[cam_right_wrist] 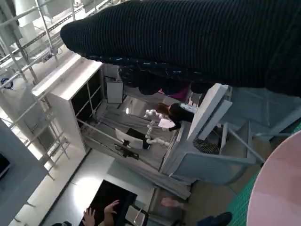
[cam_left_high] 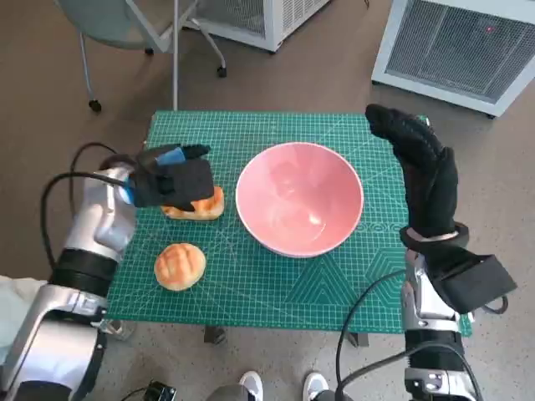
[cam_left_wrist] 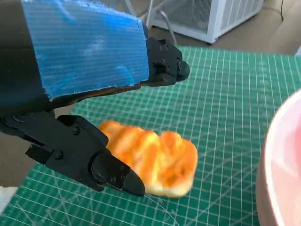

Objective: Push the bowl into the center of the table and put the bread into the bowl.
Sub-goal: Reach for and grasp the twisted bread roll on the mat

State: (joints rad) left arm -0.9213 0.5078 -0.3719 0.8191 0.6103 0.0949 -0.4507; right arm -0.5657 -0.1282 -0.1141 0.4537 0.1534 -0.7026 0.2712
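Note:
A pink bowl [cam_left_high: 299, 197] stands near the middle of the green cutting mat [cam_left_high: 276, 284]; its rim [cam_left_wrist: 282, 160] shows in the left wrist view. A long golden bread [cam_left_high: 201, 206] lies left of the bowl, under my left hand [cam_left_high: 171, 178]. That hand hovers over the bread [cam_left_wrist: 157, 157] with its fingers [cam_left_wrist: 110, 172] spread around it, not closed. A round bun [cam_left_high: 180, 266] lies nearer the front edge. My right hand [cam_left_high: 422, 167] is held up flat and open just right of the bowl, holding nothing. The bowl's edge [cam_right_wrist: 277, 193] shows in the right wrist view.
White ventilated units [cam_left_high: 464, 46] stand on the floor beyond the table, and a chair base [cam_left_high: 150, 42] at the back left. Shoes of a person [cam_left_high: 284, 386] show at the front edge. A person [cam_right_wrist: 176, 113] is far off in the right wrist view.

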